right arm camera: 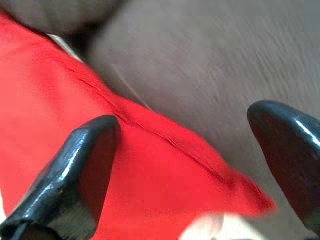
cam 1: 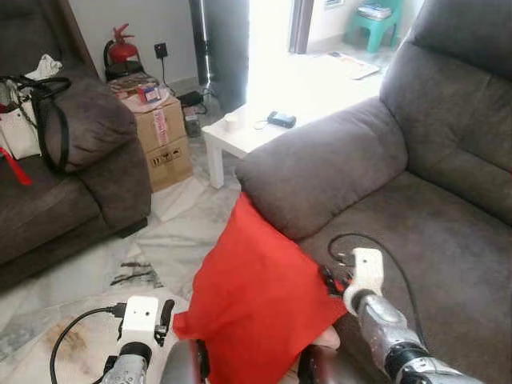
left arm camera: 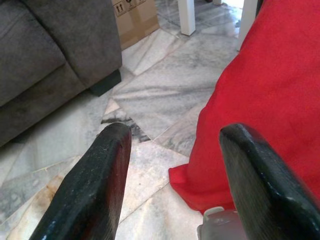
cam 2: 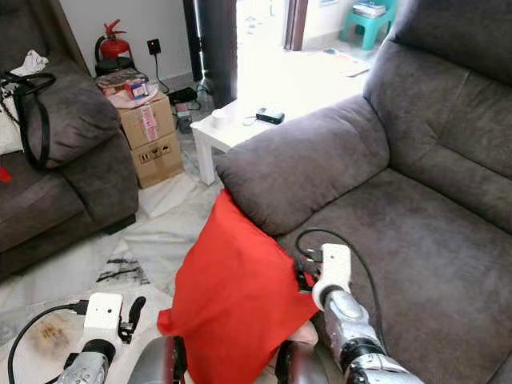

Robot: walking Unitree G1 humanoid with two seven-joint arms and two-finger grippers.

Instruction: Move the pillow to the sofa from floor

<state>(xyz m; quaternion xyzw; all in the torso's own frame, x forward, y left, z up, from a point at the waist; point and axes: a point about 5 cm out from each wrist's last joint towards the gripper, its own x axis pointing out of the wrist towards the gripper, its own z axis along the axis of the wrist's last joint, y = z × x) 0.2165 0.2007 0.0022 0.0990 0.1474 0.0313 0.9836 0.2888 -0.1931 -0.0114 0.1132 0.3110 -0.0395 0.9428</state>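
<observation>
Presently: red pillow [cam 1: 256,308] upright between both grippers, leaning on the sofa's [cam 1: 448,240] front edge below the armrest. Right gripper [right arm camera: 195,170] nearer, fingers wide astride its seam; left gripper [left arm camera: 175,180] wide, beside its corner.

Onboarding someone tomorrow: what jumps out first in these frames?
The bright red fabric pillow, leaning against the grey sofa's armrest, flanked by the open left gripper and right gripper. Behind, a white low table and cardboard boxes.
</observation>
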